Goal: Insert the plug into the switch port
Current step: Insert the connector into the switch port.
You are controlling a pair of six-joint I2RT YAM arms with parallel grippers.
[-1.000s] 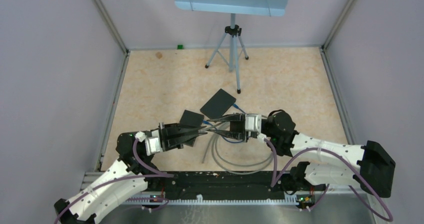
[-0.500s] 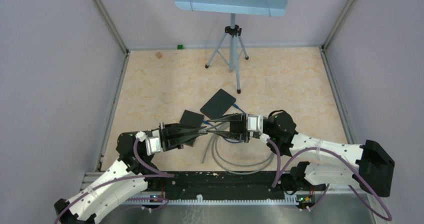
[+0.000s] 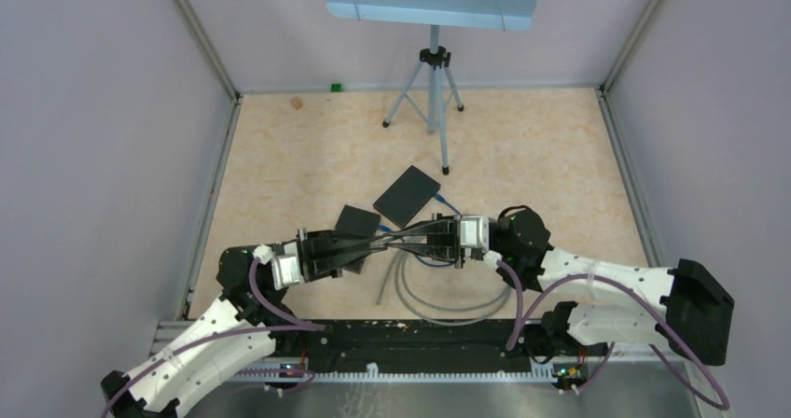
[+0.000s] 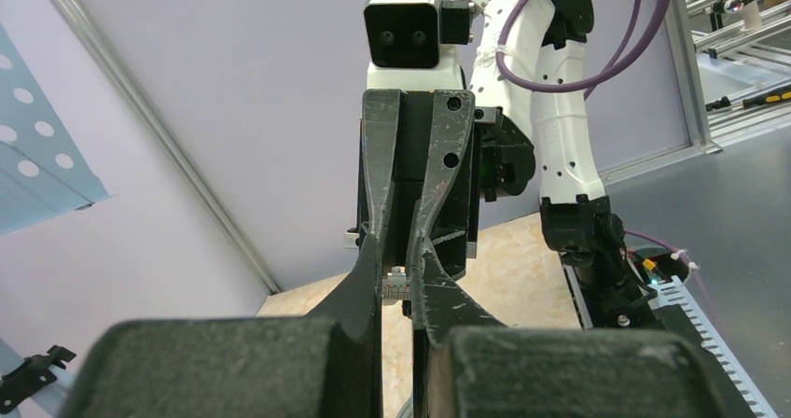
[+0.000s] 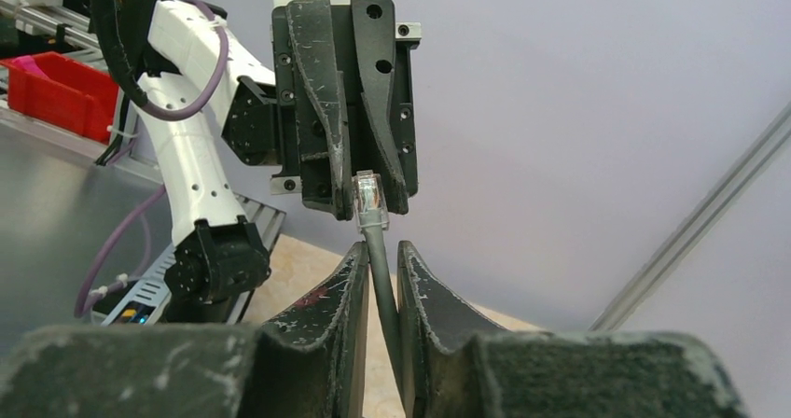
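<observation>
Where spread wider a second ago, now closing on grey cable (image 5: pixel 381 292) with right gripper (image 5: pixel 380 250). Pinching plug (image 5: pixel 370 202) with left gripper (image 4: pixel 396 247), pressed together, tip to tip. Near black box (image 3: pixel 409 194), above table (image 3: pixel 522 157).

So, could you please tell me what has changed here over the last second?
The right gripper narrowed its jaws around the cable just behind the plug; a firm grip can't be confirmed yet. The left gripper stayed shut on the plug, and both arms barely shifted.
</observation>
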